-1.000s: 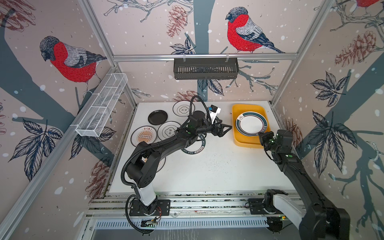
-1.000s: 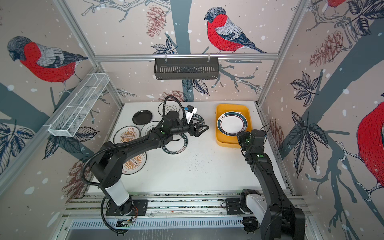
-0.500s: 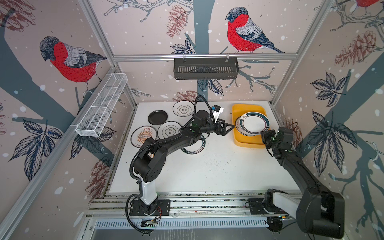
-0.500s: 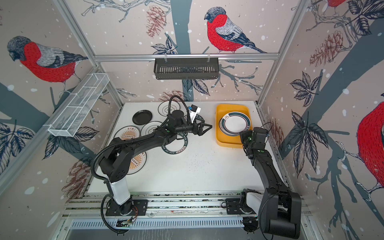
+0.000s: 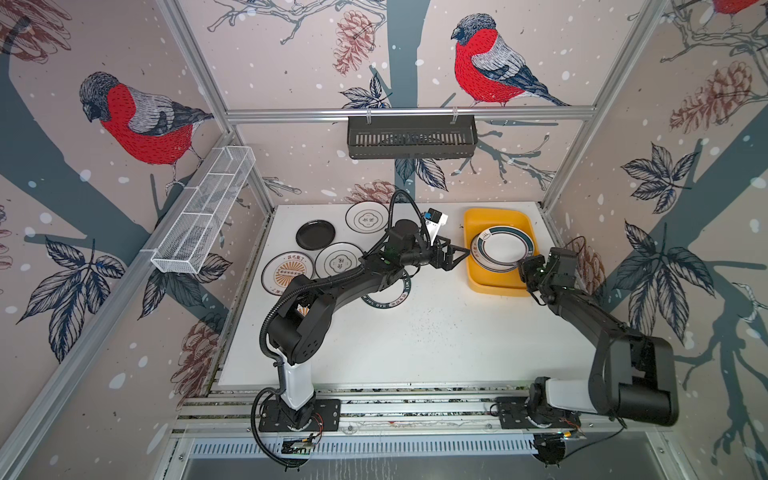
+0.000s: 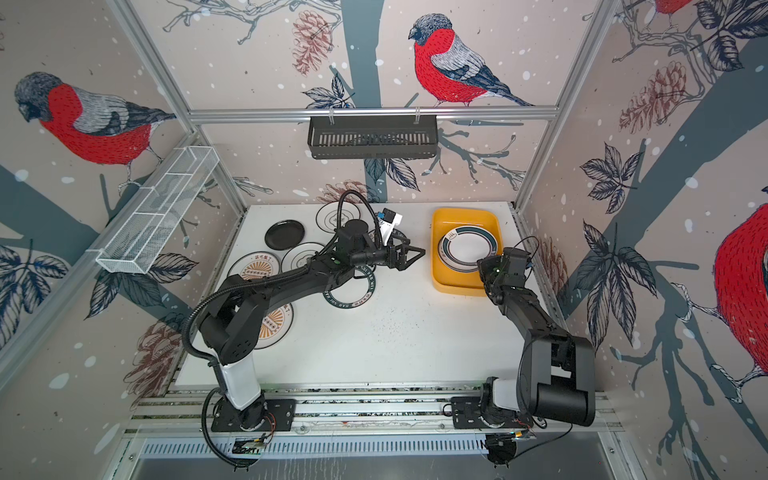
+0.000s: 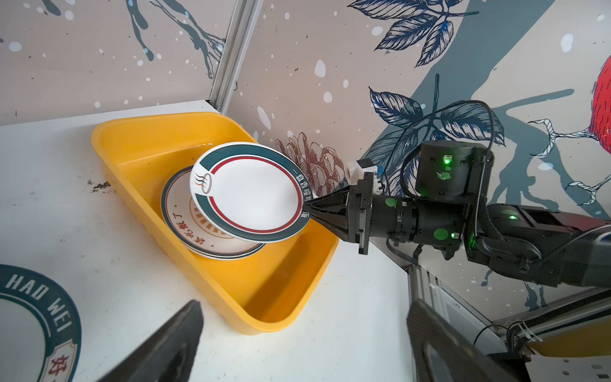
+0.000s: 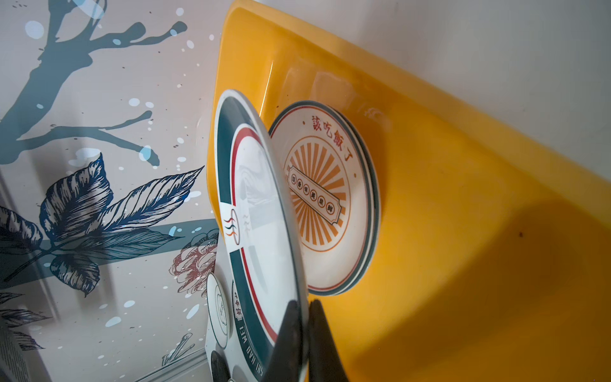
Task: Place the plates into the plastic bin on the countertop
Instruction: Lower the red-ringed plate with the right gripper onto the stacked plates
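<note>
**A:** What is the biggest thing you are working over?

**B:** You are working over the white speckled countertop (image 5: 436, 340), and it is carrying everything. The yellow plastic bin (image 5: 494, 216) is sitting at its far right corner.

**A:** What is lying in the bin?

**B:** A short stack (image 7: 185, 218) of plates is lying flat on the bin's floor, with an orange sunburst facing up. Your right arm is holding a green-rimmed plate (image 5: 503, 249) with a red ring tilted over that stack. In both top views the plate is sitting inside the bin's outline. I cannot tell whether its low edge is touching the stack.

**A:** Where are the other plates lying?

**B:** They are all lying on the left half of the countertop. A lettered plate (image 5: 386, 301) with a dark rim is showing partly from under your left arm (image 5: 332, 286). A sunburst plate (image 5: 287, 268) is lying near the left edge, and a quatrefoil plate (image 5: 338, 261) is lying just beside it. Another quatrefoil plate (image 5: 366, 216) is sitting at the back edge. The small black plate (image 5: 315, 235) is lying between the back one and the sunburst plate.

**A:** What are your grippers doing?

**B:** Your right gripper (image 7: 309, 210) is clenching the rim of the green-rimmed plate, with one finger on each face. Your left gripper (image 5: 459, 255) is hanging spread wide and grasping nothing, just beside the bin's left wall and above the countertop.
</note>
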Available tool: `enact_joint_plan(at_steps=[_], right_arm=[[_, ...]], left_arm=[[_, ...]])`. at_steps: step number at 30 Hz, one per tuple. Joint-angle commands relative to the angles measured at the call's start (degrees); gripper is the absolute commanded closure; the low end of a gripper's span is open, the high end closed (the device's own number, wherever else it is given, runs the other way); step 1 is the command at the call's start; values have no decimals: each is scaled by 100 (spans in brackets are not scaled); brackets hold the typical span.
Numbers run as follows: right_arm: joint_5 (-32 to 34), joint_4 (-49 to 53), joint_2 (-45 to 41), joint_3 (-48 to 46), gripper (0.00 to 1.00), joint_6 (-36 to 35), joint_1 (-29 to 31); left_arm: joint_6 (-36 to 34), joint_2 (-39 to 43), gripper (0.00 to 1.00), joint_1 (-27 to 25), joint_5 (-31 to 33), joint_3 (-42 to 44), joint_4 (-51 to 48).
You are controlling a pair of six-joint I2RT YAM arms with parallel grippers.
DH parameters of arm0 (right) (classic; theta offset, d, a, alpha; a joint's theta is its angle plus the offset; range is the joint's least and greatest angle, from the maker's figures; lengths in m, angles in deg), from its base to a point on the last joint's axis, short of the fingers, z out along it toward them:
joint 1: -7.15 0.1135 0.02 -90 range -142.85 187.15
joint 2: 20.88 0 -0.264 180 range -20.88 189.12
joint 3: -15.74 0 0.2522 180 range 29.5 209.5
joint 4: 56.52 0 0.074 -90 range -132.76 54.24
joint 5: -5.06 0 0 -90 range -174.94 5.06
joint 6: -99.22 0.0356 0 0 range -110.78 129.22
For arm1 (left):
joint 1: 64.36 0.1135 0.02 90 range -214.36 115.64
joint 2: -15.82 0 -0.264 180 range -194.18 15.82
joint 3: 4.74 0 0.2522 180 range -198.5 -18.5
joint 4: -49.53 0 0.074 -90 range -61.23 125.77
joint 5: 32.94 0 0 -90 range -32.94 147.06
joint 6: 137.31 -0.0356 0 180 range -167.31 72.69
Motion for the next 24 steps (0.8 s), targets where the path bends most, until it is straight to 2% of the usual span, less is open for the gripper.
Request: enact_joint_plan(at_steps=[1,15,24], right_arm=[[40,-493,176,89,100,49,1],[-67,-782,1001,386,99,-21,100],[40,-833,1209,434,99,-4,138]], left_arm=[[-118,30,4,-3,20,-53,28],[-281,132,3,89,142,2,-242],[-267,154,4,199,173,68,-262]])
